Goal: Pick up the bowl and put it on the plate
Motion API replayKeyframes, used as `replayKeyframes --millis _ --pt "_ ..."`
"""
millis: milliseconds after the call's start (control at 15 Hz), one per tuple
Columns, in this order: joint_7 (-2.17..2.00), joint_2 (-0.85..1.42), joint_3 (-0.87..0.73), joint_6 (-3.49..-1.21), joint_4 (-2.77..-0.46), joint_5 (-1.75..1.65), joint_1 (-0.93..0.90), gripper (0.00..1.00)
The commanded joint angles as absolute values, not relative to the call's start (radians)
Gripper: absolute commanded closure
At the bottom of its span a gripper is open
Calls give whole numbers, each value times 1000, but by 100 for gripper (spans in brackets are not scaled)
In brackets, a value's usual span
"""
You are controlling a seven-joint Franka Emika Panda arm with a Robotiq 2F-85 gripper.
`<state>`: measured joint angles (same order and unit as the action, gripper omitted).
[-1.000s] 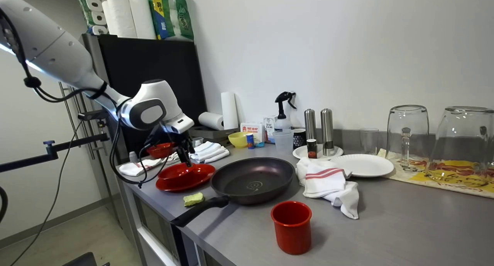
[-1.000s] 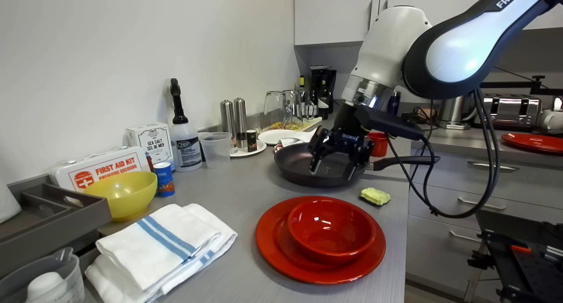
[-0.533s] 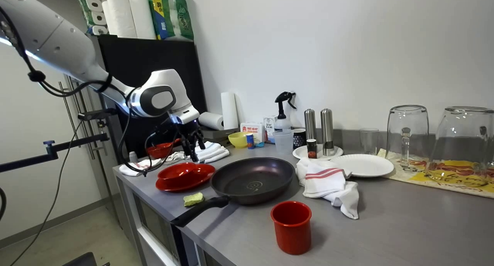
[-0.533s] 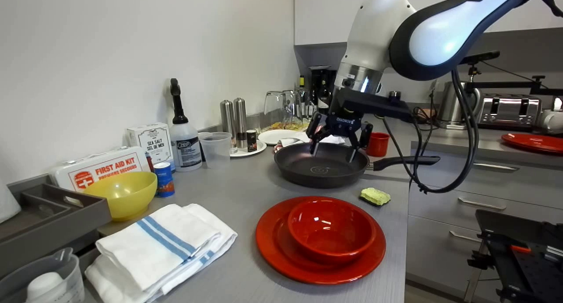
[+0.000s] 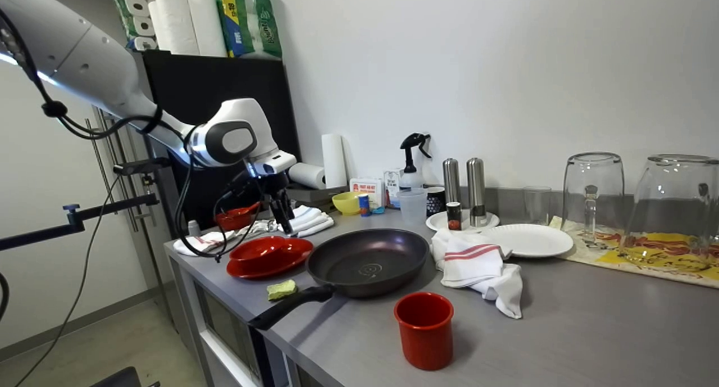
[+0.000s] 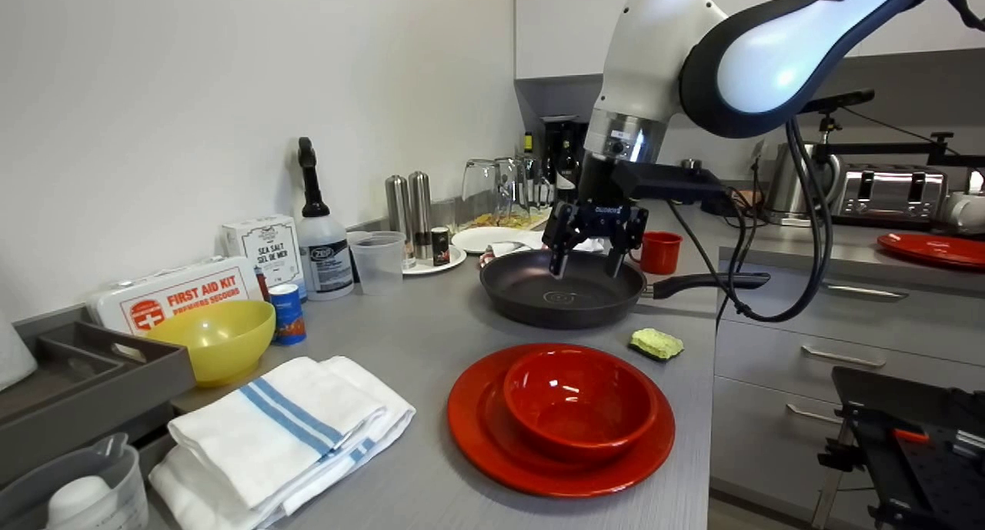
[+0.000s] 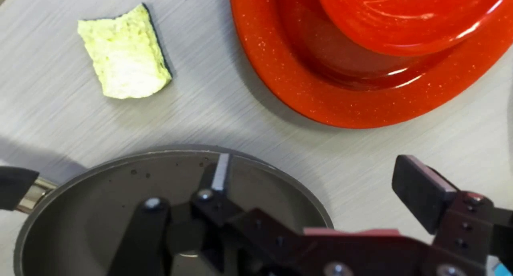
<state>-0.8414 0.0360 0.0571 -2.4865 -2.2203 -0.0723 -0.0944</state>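
The glossy red bowl (image 6: 581,403) sits inside the flat red plate (image 6: 475,430), a little off the plate's centre. Both also show in an exterior view, the bowl (image 5: 257,249) on the plate (image 5: 295,256). In the wrist view the bowl (image 7: 417,23) and plate (image 7: 260,47) are cut off by the top edge. My gripper (image 6: 586,265) is open, with nothing between its fingers. It is in the air, apart from the bowl and plate. In the wrist view the gripper (image 7: 316,180) has its fingertips wide apart, clear of the plate's near rim.
A black frying pan (image 6: 562,291) stands close to the plate, partly under the gripper in the wrist view. A yellow sponge (image 6: 656,343) lies by the counter edge. A folded towel (image 6: 292,430), yellow bowl (image 6: 219,341) and red mug (image 5: 425,331) also stand on the counter.
My gripper has risen and shifted away from the bowl and plate, and its tilt has changed. The bowl and plate have not moved.
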Motion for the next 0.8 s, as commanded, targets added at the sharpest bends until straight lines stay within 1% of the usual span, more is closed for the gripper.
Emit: replayKeyframes --millis 0,267,400,467,733 --pt "-724 21 59 -2438 -2207 -132 -91 0" --pt "-661 0 57 -2435 -2210 -211 -89 0" --pt "-645 -12 60 -2386 -2203 -222 -88 0" --pt "-666 12 61 -2444 -2214 -193 -86 0" --pt "-655 -3 63 -2412 -2211 -201 -84 0"
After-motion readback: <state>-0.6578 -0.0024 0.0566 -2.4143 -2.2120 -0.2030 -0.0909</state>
